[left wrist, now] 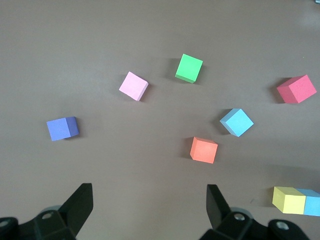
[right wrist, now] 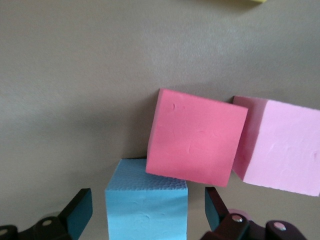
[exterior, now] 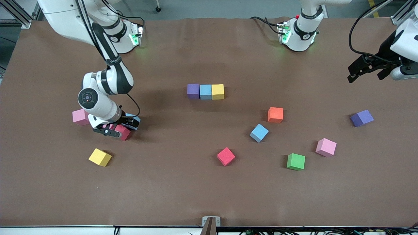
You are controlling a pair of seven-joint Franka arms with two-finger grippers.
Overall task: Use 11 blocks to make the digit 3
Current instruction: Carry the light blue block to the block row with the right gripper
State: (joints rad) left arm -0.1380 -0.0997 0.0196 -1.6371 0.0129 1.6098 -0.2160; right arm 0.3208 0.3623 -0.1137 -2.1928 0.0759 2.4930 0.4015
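The right gripper (exterior: 119,126) is low at the right arm's end of the table (exterior: 169,189), its fingers spread apart around a light blue block (right wrist: 146,207) that sits between them — whether the pads touch it is hard to say. Just past its fingertips lies a red block (right wrist: 195,136), tilted against the blue one, with a pink block (right wrist: 280,145) touching it on the side. A yellow block (exterior: 100,157) lies near this gripper, closer to the front camera.

The left gripper (exterior: 365,69) waits in the air over the left arm's end of the table, fingers wide apart and holding nothing. Below it are scattered a purple block (left wrist: 63,128), a pink cube (left wrist: 133,86), a green block (left wrist: 189,68), a blue cube (left wrist: 236,122), an orange block (left wrist: 204,150) and a red cube (left wrist: 297,89).

The digit so far is one row — purple (exterior: 193,90), light blue (exterior: 205,91), yellow (exterior: 217,91) — touching side by side at mid-table, between the two grippers.
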